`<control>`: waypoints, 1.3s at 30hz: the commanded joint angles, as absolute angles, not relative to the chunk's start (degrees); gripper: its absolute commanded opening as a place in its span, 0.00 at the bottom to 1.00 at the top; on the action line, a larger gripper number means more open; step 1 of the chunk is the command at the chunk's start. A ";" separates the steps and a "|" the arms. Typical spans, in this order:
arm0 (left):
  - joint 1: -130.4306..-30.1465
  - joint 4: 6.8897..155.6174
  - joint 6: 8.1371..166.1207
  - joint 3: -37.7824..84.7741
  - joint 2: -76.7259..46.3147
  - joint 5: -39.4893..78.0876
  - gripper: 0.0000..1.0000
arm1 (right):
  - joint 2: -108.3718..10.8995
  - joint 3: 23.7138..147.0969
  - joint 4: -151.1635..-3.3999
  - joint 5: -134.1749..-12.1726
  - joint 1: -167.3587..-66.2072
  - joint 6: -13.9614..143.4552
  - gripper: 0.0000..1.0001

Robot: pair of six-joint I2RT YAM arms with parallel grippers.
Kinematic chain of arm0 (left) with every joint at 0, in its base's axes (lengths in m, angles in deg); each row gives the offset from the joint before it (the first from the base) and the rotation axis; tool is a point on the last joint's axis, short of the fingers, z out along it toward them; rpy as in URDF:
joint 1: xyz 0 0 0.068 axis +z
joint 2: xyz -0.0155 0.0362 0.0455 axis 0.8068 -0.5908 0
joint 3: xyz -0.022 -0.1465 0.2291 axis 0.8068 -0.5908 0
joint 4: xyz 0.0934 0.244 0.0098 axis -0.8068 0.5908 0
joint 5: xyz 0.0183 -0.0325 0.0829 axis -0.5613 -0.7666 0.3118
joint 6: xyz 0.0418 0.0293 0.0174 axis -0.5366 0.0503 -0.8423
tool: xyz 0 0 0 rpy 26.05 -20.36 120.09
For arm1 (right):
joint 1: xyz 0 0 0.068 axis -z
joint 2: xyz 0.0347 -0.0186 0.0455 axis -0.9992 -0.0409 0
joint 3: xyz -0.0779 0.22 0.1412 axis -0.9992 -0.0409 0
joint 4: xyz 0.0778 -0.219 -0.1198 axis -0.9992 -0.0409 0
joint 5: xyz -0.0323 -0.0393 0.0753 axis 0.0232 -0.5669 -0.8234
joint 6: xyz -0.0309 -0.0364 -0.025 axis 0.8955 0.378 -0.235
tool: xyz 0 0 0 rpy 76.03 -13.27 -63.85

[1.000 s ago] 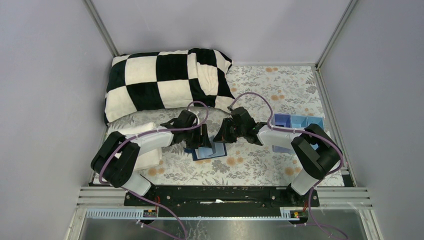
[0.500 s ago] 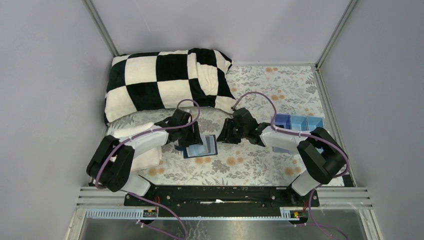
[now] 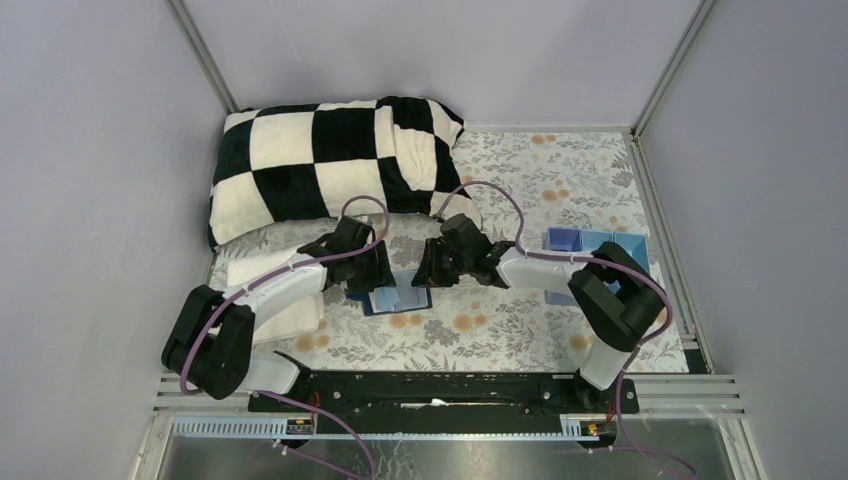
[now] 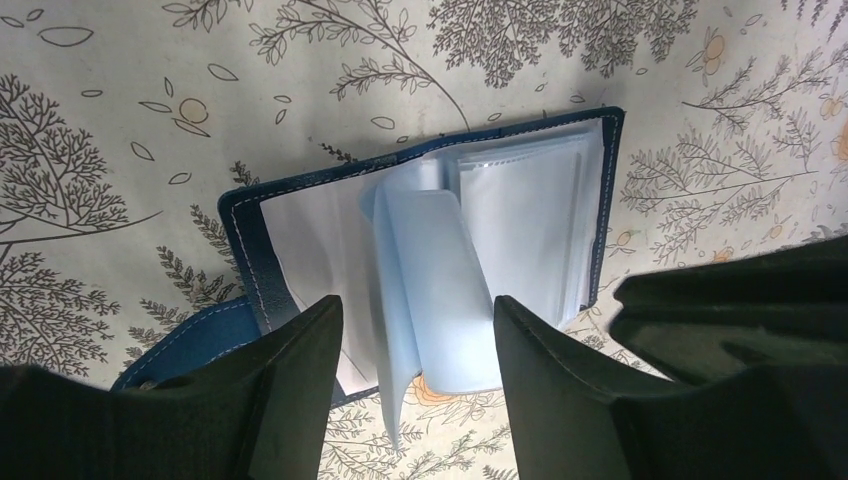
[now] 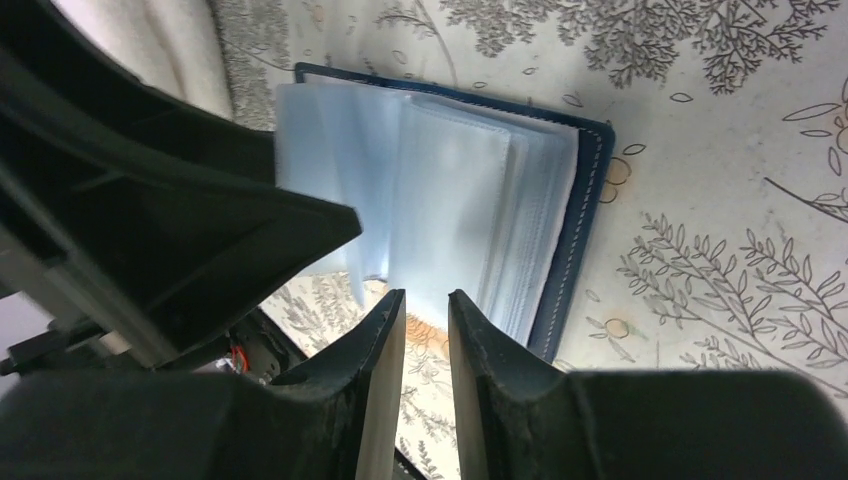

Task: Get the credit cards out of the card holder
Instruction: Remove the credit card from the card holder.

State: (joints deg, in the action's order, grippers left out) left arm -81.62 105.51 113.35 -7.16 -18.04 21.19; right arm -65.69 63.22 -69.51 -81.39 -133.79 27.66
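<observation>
The card holder (image 3: 398, 298) lies open on the flowered cloth, navy outside, with pale blue clear sleeves fanned up from its middle. In the left wrist view the card holder (image 4: 300, 215) shows its closure tab (image 4: 185, 340) at the lower left. My left gripper (image 4: 415, 385) is open and hovers over the near edge of the sleeves, gripping nothing. My right gripper (image 5: 427, 380) has a narrow gap between its jaws, nothing in it, just off the card holder (image 5: 570, 190) edge. I cannot pick out single cards in the sleeves. In the top view, left gripper (image 3: 372, 277) and right gripper (image 3: 428, 272) flank the holder.
A black-and-white checked blanket (image 3: 330, 165) lies at the back left. A folded white cloth (image 3: 285, 295) sits under the left arm. A light-blue compartment tray (image 3: 590, 243) stands at the right behind the right arm. Metal frame walls close in the table.
Both grippers and the card holder have shifted left. The holder still lies open on the cloth with the left gripper still open.
</observation>
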 commanded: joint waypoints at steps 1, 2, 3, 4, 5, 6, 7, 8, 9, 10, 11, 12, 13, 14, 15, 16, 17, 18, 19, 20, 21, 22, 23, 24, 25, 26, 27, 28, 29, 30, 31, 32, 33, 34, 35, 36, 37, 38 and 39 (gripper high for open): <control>-81.22 106.13 112.12 -6.66 -19.32 22.55 0.60 | -69.13 66.06 -69.73 -81.31 -134.02 27.90 0.29; -81.21 106.28 112.11 -6.73 -19.91 22.74 0.59 | -69.77 66.41 -70.07 -80.94 -134.03 27.99 0.29; -81.17 106.17 112.20 -6.83 -20.38 22.86 0.50 | -70.46 66.72 -70.37 -80.92 -134.06 28.05 0.28; -81.21 105.90 112.43 -7.17 -20.92 23.01 0.42 | -70.99 66.92 -70.44 -80.91 -134.02 28.03 0.27; -81.19 105.21 112.61 -7.36 -21.45 22.96 0.35 | -71.45 66.98 -70.32 -80.90 -134.06 27.90 0.26; -81.21 104.50 112.70 -7.56 -22.12 22.48 0.29 | -71.73 66.91 -70.31 -80.89 -134.11 27.70 0.25; -81.21 103.79 112.84 -7.62 -22.88 21.78 0.25 | -71.89 66.74 -70.13 -80.91 -134.07 27.54 0.22; -81.17 102.80 112.93 -7.75 -23.61 20.85 0.21 | -71.93 66.48 -69.97 -80.76 -134.06 27.46 0.19; -81.21 101.68 113.05 -7.83 -24.47 19.57 0.17 | -71.66 66.13 -70.00 -80.55 -134.06 27.40 0.16; -81.25 100.51 113.17 -7.95 -25.17 18.37 0.15 | -71.14 65.74 -70.12 -79.88 -134.06 27.34 0.13; -81.40 99.31 113.23 -8.04 -25.83 17.05 0.12 | -70.41 65.15 -70.36 -79.03 -134.06 27.27 0.11; -81.58 98.11 113.26 -8.11 -26.37 15.71 0.12 | -69.54 64.53 -70.74 -77.98 -134.01 27.26 0.10; -82.01 96.79 113.26 -8.19 -26.75 14.40 0.11 | -68.39 63.68 -71.21 -77.14 -133.92 27.25 0.09; -82.66 95.79 113.38 -8.13 -26.99 13.45 0.11 | -67.13 63.00 -71.83 -76.41 -133.82 27.38 0.09; -83.37 94.81 113.42 -8.04 -27.21 12.62 0.12 | -65.75 62.21 -72.35 -75.57 -133.76 27.43 0.10; -84.44 94.11 113.43 -7.69 -27.65 11.94 0.12 | -63.63 61.37 -73.06 -74.88 -133.65 27.37 0.10; -85.54 93.56 113.43 -7.26 -28.26 11.53 0.13 | -62.10 60.44 -73.64 -74.10 -133.56 27.48 0.10; -86.61 93.07 113.43 -6.60 -28.94 11.08 0.13 | -60.58 59.65 -74.16 -73.41 -133.54 27.49 0.10; -87.79 92.58 113.43 -6.01 -29.72 10.53 0.14 | -59.10 58.74 -74.77 -72.64 -133.47 27.48 0.10; -88.79 92.17 113.43 -5.25 -30.56 10.06 0.14 | -57.78 57.97 -75.48 -71.71 -133.38 27.52 0.10; -89.83 91.88 113.32 -4.41 -31.28 9.78 0.15 | -56.66 57.29 -76.13 -71.34 -133.32 27.48 0.11; -90.69 91.88 113.08 -3.61 -31.86 9.72 0.15 | -55.53 56.65 -76.31 -70.36 -133.28 27.46 0.11; -91.30 92.12 112.66 -2.98 -32.12 9.87 0.17 | -54.52 55.97 -78.17 -69.40 -133.21 27.35 0.13; -91.72 92.54 112.30 -2.55 -32.00 10.34 0.18 | -53.64 55.36 -78.60 -68.47 -133.18 27.17 0.18; -91.69 92.96 111.98 -2.46 -31.46 10.91 0.19 | -53.06 54.90 -78.98 -67.68 -133.14 26.96 0.21; -91.63 93.74 111.57 -2.32 -30.68 12.03 0.20 | -52.67 54.71 -79.19 -67.37 -133.10 26.92 0.23; -91.58 94.81 111.07 -2.09 -29.73 13.22 0.21 | -52.51 54.93 -79.49 -67.32 -133.07 26.96 0.24; -91.38 95.96 110.53 -1.68 -28.80 13.99 0.24 | -52.47 55.29 -79.95 -67.25 -133.07 27.06 0.25; -91.24 97.24 110.17 -1.16 -27.76 14.81 0.29 | -52.55 55.64 -80.20 -67.16 -133.09 27.03 0.26; -91.17 98.45 109.84 -0.51 -26.82 15.57 0.33 | -52.56 55.92 -80.34 -67.04 -133.07 27.08 0.26; -91.02 99.76 109.50 0.03 -25.90 16.39 0.37 | -52.55 56.08 -80.34 -66.81 -133.09 27.02 0.26; -90.86 101.16 109.28 0.82 -24.79 17.44 0.40 | -52.56 56.24 -80.56 -66.19 -133.05 26.99 0.27; -90.68 102.44 109.22 1.35 -24.00 18.32 0.44 | -52.56 56.33 -80.71 -65.87 -133.09 27.19 0.28; -90.44 103.66 108.95 1.74 -23.25 19.42 0.48 | -52.56 56.62 -81.03 -64.74 -133.09 27.32 0.29; -90.03 104.78 108.89 2.05 -22.48 20.49 0.52 | -52.63 56.88 -81.49 -63.91 -133.05 27.54 0.31; -89.62 105.77 108.69 2.27 -21.81 21.24 0.54 | -52.64 57.14 -81.77 -63.65 -133.02 27.81 0.33; -89.12 106.61 108.46 2.37 -21.00 21.72 0.55 | -52.71 57.41 -81.81 -63.83 -133.04 28.14 0.34; -88.67 107.28 108.36 2.45 -20.26 22.22 0.56 | -52.85 57.83 -82.06 -64.00 -133.09 28.53 0.35; -88.20 107.99 108.23 2.60 -19.59 22.70 0.57 | -53.04 58.30 -82.62 -63.91 -133.03 28.84 0.36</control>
State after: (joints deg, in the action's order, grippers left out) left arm -89.86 103.96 109.77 0.30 -23.24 18.44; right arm -53.72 55.51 -80.92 -66.61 -133.24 27.38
